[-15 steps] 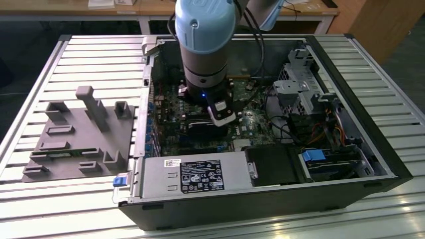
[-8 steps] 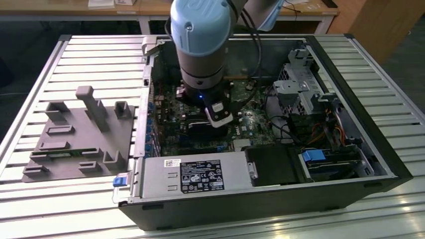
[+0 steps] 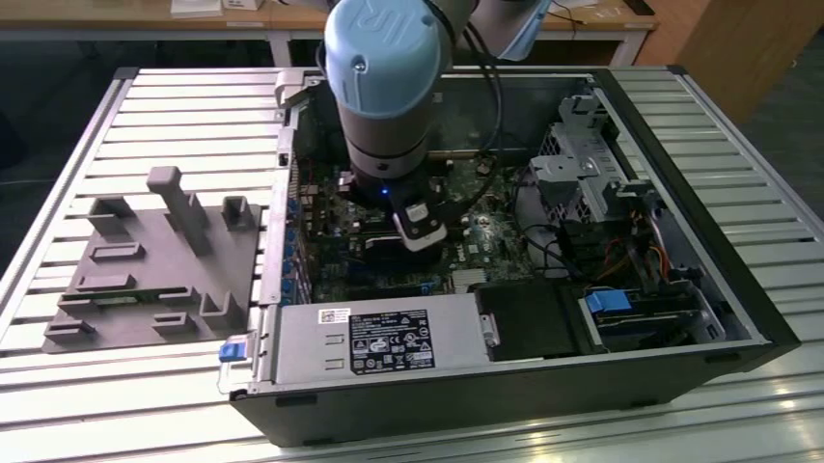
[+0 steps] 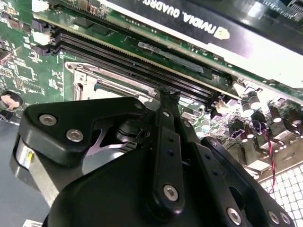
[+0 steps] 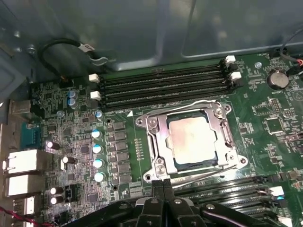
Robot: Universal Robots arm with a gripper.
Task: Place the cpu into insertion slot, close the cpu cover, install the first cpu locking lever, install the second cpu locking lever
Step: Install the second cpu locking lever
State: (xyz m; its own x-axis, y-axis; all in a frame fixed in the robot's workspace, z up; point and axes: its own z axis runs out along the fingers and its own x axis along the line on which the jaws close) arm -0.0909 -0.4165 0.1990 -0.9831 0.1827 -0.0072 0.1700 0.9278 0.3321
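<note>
The arm is down inside the open computer case (image 3: pixel 721 318), which lies on the slatted worktop (image 3: pixel 77 405) in the exterior view, and the hand (image 3: pixel 420 231) hangs low over the green circuit board (image 3: pixel 477 253).

In the first wrist view the cpu (image 5: pixel 191 136), silvery-grey top up, sits flat in the insertion slot (image 5: pixel 233 163). The cpu cover (image 5: pixel 159 138) is down over it, framing the chip through its window. A thin metal locking lever (image 5: pixel 203 176) runs along the slot's edge at about 6 o'clock of the cpu, on the side nearest the hand.

The hand's (image 5: pixel 163 185) two black fingertips (image 5: pixel 158 185) are pressed together with no gap, nothing visible between them, poised just beside that lever at the slot's near edge. Whether they touch it, I can't tell.

In the second wrist view the hand (image 4: pixel 169 94) shows the same narrow, closed tip (image 4: pixel 165 97) reaching toward the silver cover frame (image 4: pixel 85 78), with rows of black memory slots (image 4: pixel 132 59) beyond at 12 o'clock.

Over on the worktop, at 9 o'clock of the case in the exterior view, lies a grey fixture tray (image 3: pixel 154 275) with upright pegs, well apart from the work.
</note>
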